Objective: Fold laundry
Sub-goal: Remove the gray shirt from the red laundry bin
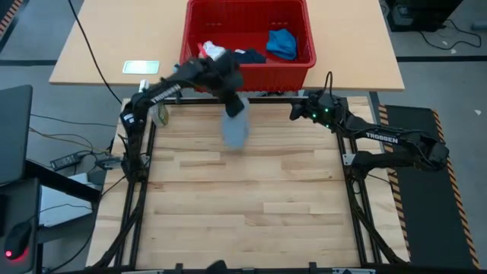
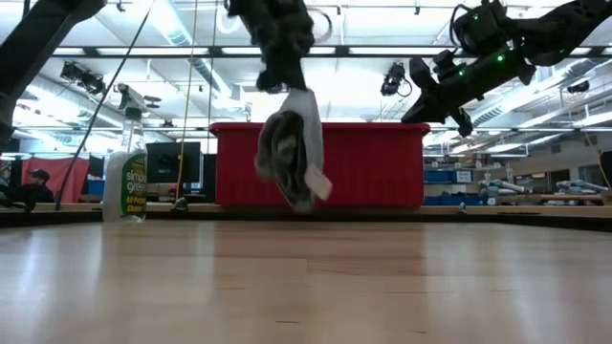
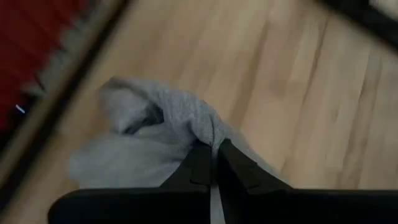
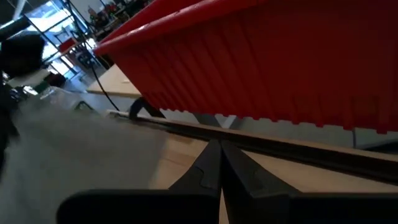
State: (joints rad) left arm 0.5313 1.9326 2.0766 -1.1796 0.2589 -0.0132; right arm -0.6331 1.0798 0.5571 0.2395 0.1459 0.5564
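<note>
A grey T-shirt (image 1: 235, 128) hangs bunched from my left gripper (image 1: 232, 95), which is shut on it above the far part of the wooden table, just in front of the red basket (image 1: 251, 72). In the low view the shirt (image 2: 292, 158) dangles clear of the tabletop. Inside the basket lie a white cloth (image 1: 213, 52), a navy garment (image 1: 249, 55) and a bright blue garment (image 1: 281, 43). My right gripper (image 1: 293, 113) waits shut and empty by the basket's near right corner. My left gripper pinches a bunched fold of the grey T-shirt (image 3: 208, 127) between its two fingers, at the top of the hanging bundle. The fingers slant down from above. The shirt hangs slack below them, its lower end (image 2: 304, 201) clear of the table.
A spray bottle (image 2: 125, 182) stands at the table's far left corner. The red basket sits on a second table behind the far edge, where a pale card (image 1: 141, 67) also lies. The wooden tabletop (image 1: 251, 205) stretches toward the near edge.
</note>
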